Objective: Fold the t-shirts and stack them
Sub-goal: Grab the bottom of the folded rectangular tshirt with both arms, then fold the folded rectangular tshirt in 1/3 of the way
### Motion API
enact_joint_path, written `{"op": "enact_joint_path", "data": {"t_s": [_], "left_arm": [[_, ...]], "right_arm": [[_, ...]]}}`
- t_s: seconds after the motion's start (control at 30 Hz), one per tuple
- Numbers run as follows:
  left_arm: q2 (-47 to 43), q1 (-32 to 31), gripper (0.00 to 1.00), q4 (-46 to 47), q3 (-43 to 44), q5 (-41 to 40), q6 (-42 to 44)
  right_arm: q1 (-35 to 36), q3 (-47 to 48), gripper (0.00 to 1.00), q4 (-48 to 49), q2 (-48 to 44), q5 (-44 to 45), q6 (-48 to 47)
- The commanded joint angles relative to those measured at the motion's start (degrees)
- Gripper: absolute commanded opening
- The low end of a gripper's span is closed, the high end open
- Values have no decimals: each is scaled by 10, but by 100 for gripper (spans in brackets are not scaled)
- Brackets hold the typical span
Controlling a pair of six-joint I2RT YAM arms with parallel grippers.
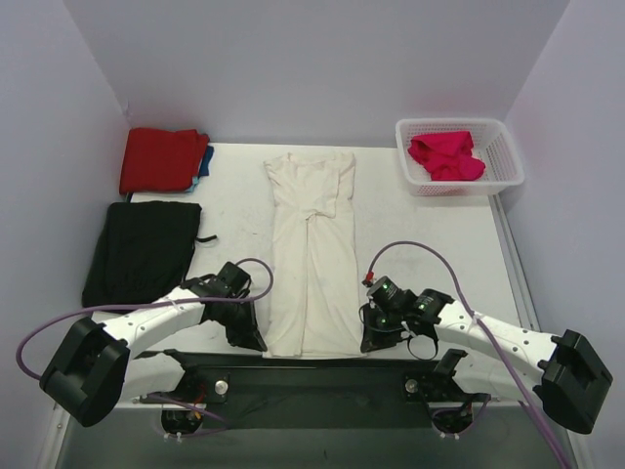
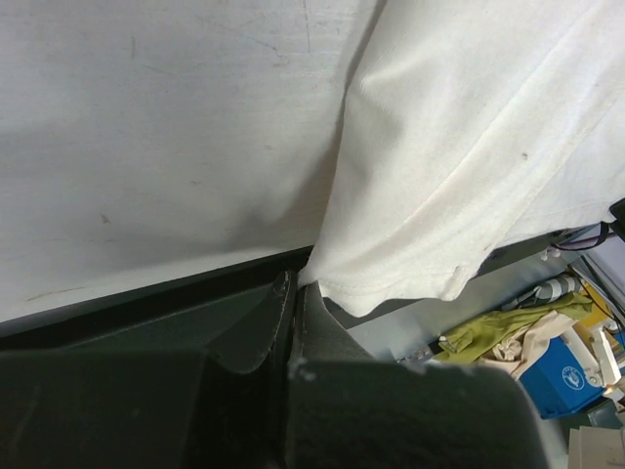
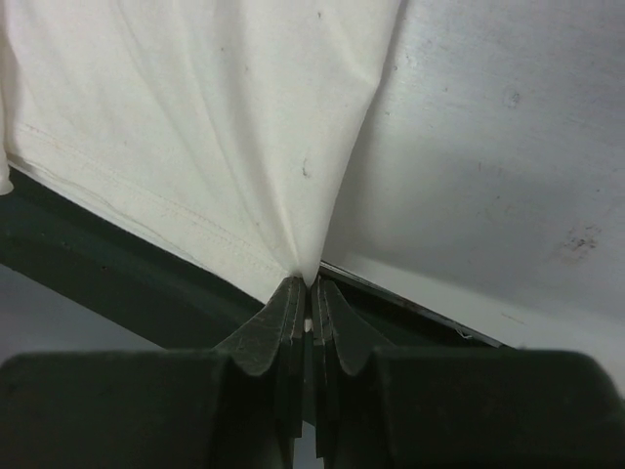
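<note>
The left tool (image 2: 295, 289) and right tool (image 3: 311, 287) are pinching the near hem of the cream-white t-shirt (image 1: 311, 244). The shirt is lying on the desk (image 1: 430, 234).

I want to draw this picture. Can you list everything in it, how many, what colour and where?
cream-white t-shirt: 1, cream-white, middle of the table, folded into a long strip
red t-shirt: 1, red, folded, far left corner
blue t-shirt: 1, blue, only an edge shows under the red one
pink t-shirt: 1, magenta-pink, crumpled in the basket
basket: 1, white, far right corner
black cloth: 1, black, left side of the table
table: 1, white
cables: 2, purple, one looping from each arm
left gripper: 1, black, shut on the cream-white t-shirt's near left corner
right gripper: 1, black, shut on its near right corner
</note>
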Motion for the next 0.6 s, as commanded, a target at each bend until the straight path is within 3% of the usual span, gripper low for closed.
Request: {"op": "enact_joint_path", "data": {"t_s": [0.0, 0.3, 0.57], "left_arm": [[-3, 0, 0, -48, 37, -65, 21], [19, 0, 0, -40, 127, -151, 20], [96, 3, 0, -45, 269, -224, 42]], "right_arm": [[3, 24, 0, -75, 7, 46, -4], [-14, 131, 0, -82, 66, 155, -35], [-107, 239, 0, -81, 131, 202, -118]]}}
